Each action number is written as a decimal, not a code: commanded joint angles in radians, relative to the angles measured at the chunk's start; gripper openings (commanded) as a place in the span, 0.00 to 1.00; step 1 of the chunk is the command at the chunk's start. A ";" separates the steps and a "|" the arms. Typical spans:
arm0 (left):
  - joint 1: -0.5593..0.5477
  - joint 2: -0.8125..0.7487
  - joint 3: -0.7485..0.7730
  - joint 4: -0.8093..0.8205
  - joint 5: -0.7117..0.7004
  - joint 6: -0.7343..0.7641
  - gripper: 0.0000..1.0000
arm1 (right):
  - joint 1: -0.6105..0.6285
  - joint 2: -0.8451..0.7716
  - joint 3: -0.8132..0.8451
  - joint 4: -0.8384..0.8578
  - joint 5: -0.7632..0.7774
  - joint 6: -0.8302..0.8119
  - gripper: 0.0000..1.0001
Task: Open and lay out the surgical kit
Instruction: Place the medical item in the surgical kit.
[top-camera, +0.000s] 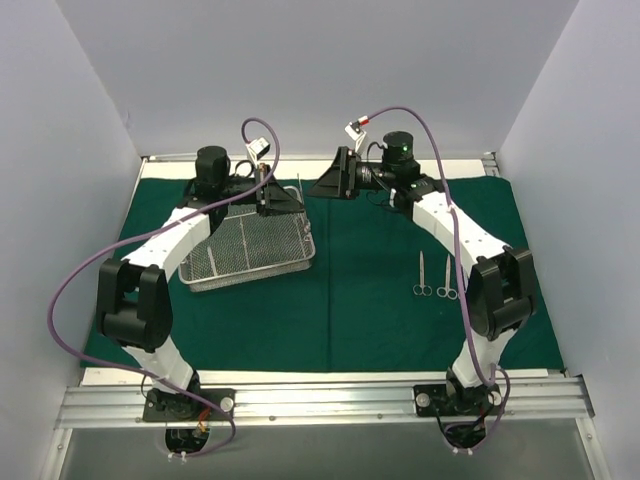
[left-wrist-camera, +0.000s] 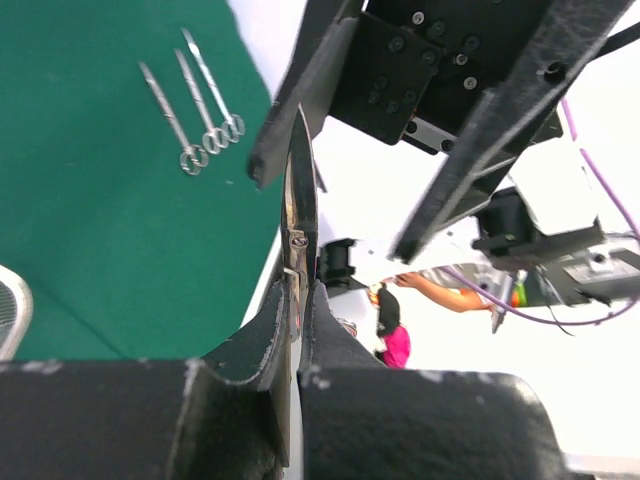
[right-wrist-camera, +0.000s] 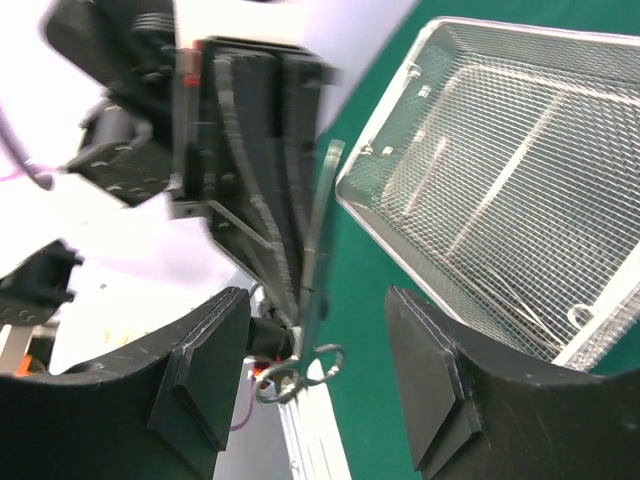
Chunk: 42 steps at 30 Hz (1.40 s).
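The dark green cloth (top-camera: 360, 300) lies spread flat on the table. The silver wire-mesh tray (top-camera: 250, 248) stands on its left half, partly under my left arm, and also shows in the right wrist view (right-wrist-camera: 500, 170). My left gripper (top-camera: 280, 200) is shut on a steel ring-handled instrument (left-wrist-camera: 299, 205) and holds it in the air beyond the tray. My right gripper (top-camera: 326, 182) is open, facing it. The instrument's ring handles (right-wrist-camera: 300, 365) hang short of the right gripper's (right-wrist-camera: 320, 370) spread fingers without touching them. Three more instruments (left-wrist-camera: 200, 100) lie side by side on the cloth at right (top-camera: 436, 277).
White walls close in the cell on three sides. A metal rail (top-camera: 320, 400) runs along the near edge with both arm bases on it. Purple cables (top-camera: 60, 300) loop off each arm. The cloth's far edge (left-wrist-camera: 262, 130) lies just under the held instrument.
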 joint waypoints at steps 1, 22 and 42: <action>-0.008 -0.049 -0.014 0.266 0.087 -0.146 0.02 | -0.003 -0.074 -0.027 0.164 -0.087 0.072 0.56; -0.076 -0.023 -0.041 0.399 0.124 -0.233 0.02 | 0.009 -0.054 -0.054 0.297 -0.128 0.183 0.48; -0.019 -0.042 -0.045 0.284 0.080 -0.124 0.51 | 0.007 -0.040 -0.036 0.096 -0.064 0.080 0.00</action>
